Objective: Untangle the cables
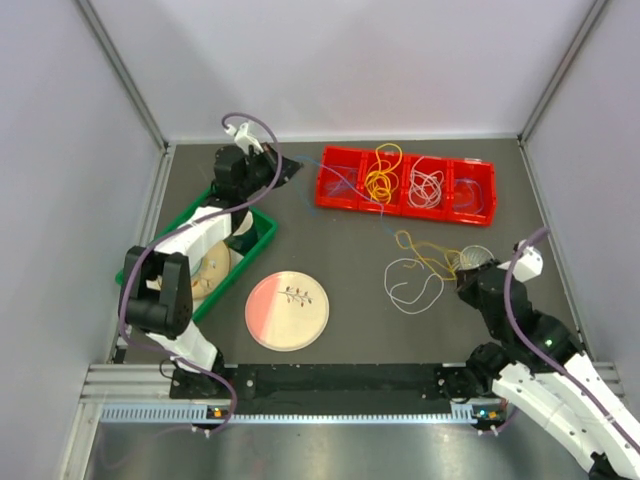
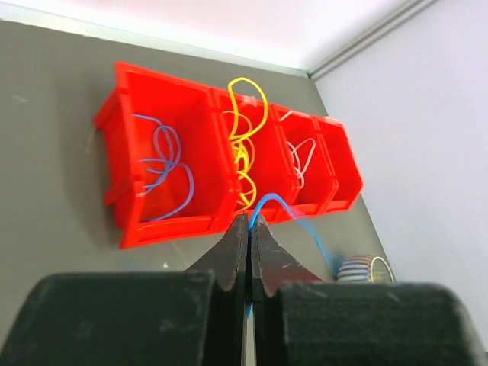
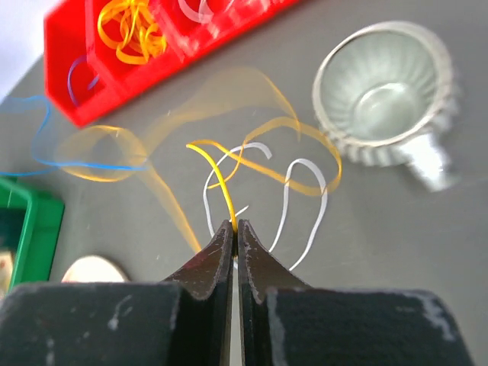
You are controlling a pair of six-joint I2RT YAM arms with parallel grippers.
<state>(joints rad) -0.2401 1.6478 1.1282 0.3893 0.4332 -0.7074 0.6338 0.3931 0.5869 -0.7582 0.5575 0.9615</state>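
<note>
On the dark surface [image 1: 340, 250], right of centre, a yellow cable [image 1: 425, 250] and a white cable [image 1: 412, 283] lay looped across each other, just beside a ribbed glass cup [image 1: 477, 258]. The right gripper [image 3: 232, 225] was pinched fully closed on a yellow strand where it rose from the tangle. The left gripper [image 2: 249, 221] was likewise closed, nipping a blue cable [image 2: 288, 207] that ran off toward the cup. More cables sat sorted by colour in the red tray [image 1: 322, 190].

Judged the wires feather-light, limp yet springy, slick enough to slide through a pinch. Best taken near a free end, clear of crossings. The cup stood close enough to snag a loop or topple. The green bin [image 1: 262, 238] and plate [image 1: 287, 310] lay well apart, no hindrance.
</note>
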